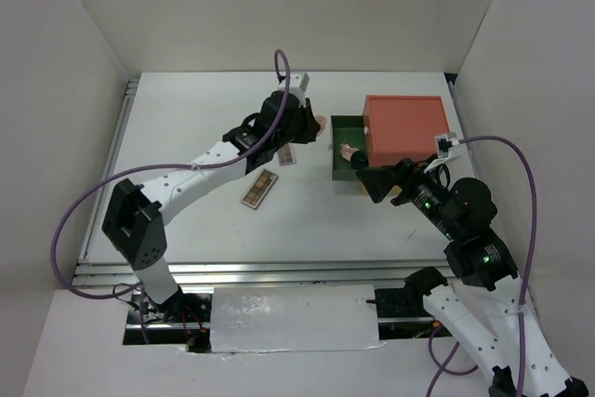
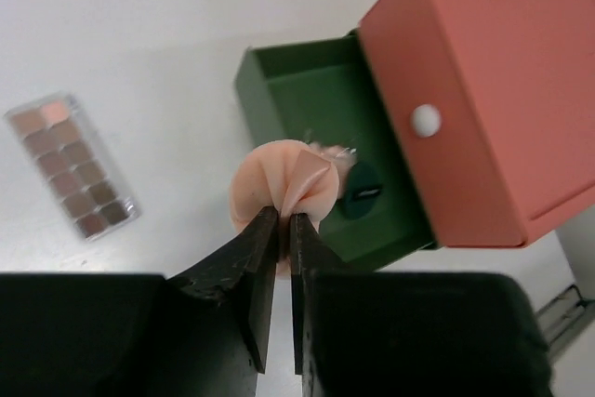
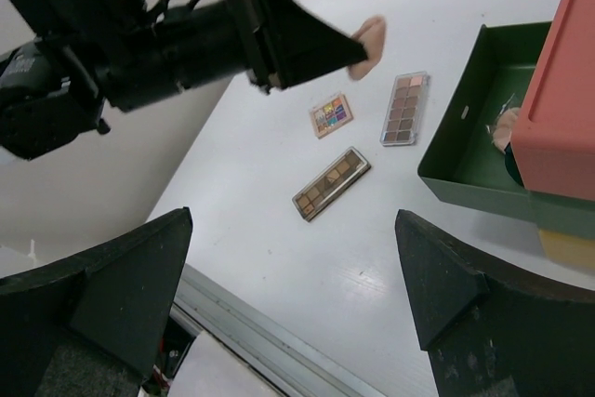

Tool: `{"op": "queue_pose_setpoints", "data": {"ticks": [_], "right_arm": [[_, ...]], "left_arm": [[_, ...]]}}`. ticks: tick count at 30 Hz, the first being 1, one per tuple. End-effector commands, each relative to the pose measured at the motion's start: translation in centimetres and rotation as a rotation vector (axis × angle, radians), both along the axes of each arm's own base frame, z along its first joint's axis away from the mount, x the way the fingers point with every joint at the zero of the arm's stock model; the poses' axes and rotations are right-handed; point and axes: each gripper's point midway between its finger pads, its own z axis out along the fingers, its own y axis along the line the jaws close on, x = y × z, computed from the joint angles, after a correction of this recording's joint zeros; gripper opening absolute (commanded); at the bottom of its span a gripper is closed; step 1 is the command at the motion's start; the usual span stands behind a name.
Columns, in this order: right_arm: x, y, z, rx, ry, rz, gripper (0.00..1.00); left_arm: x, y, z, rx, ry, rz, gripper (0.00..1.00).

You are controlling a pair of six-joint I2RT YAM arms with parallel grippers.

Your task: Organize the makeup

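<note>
left pincer (image 2: pixel 279 222) clenched on round peach-pink powder puff (image 2: pixel 277 174), rim-held at 6 o'clock | seems light, soft, slippery | right pincer (image 3: pixel 294 220) released

This was a robotics lab cell: plain white panels (image 1: pixel 56 90) walled the white table (image 1: pixel 307 220) on three sides, and aluminium rails (image 1: pixel 279 272) edged the table's near side.

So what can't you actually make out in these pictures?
- Items in the green drawer: partly behind the peach powder puff held in the left gripper (left wrist view), partly under the red box (right wrist view).
- Yellow part below the drawer: cut off by the right wrist view's edge.
- Brown palette's shades: too small from the top view.
</note>
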Motion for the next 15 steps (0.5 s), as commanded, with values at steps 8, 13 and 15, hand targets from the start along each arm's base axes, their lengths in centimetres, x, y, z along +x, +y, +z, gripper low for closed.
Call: {"op": "queue_pose_setpoints", "data": {"ticks": [8, 13, 15], "right_arm": [[-0.5, -0.4, 2.6, 0.0, -0.071, -0.009, 0.98], [-0.3, -0.4, 2.3, -0.006, -0.07, -0.012, 0.98], [-0.3, -0.4, 2.4, -0.005, -0.072, -0.01, 0.97]], "left_arm": [[3.2, -8.1, 0.6, -0.071, -0.014, -0.203, 0.57], [3.2, -9.1, 0.1, -0.101, -0.023, -0.237, 0.99], [3.3, -8.4, -0.3, -0.097, -0.015, -0.21, 0.99]]}}
